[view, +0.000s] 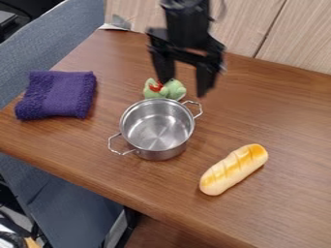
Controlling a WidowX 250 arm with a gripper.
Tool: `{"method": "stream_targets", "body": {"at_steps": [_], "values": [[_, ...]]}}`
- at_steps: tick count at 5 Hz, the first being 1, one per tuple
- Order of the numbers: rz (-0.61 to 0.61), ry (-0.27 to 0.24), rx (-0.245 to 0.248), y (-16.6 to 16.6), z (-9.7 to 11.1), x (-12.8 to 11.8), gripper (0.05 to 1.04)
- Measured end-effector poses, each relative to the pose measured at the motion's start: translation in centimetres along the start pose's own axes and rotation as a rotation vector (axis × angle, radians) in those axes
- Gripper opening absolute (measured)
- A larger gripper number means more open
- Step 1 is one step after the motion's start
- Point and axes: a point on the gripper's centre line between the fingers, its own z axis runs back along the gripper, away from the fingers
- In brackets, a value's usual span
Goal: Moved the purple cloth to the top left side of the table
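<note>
Purple cloth (pixel 57 94) is lying folded, well left of the pincer (pixel 185 87); probably going to be light, floppy, grippy, nothing to break. Pinching a raised fold near its middle is looking safest, since an edge-only hold could be letting layers unfold. Pincer is hanging wide open, gripping nothing, pot (pixel 156 128) sitting nearby.

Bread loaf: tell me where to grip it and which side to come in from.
Around the middle of the loaf looks best, coming from above, with the claw turned to close across its narrow width. The loaf is long and rounded, lying slantwise from lower left to upper right, and the pot stands apart from it, so both long sides seem free.
</note>
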Motion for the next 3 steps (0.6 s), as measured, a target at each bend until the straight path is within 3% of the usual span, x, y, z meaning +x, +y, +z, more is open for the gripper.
{"method": "stream_targets", "body": {"at_steps": [1, 2, 3], "values": [[0.111, -0.041, 0.007, 4.9, 0.7, -0.5, 1.001], [0.204, -0.081, 0.051, 10.1, 1.3, -1.8, 1.001], [0.281, -0.065, 0.084, 14.6, 0.4, -3.6, 1.001]]}}
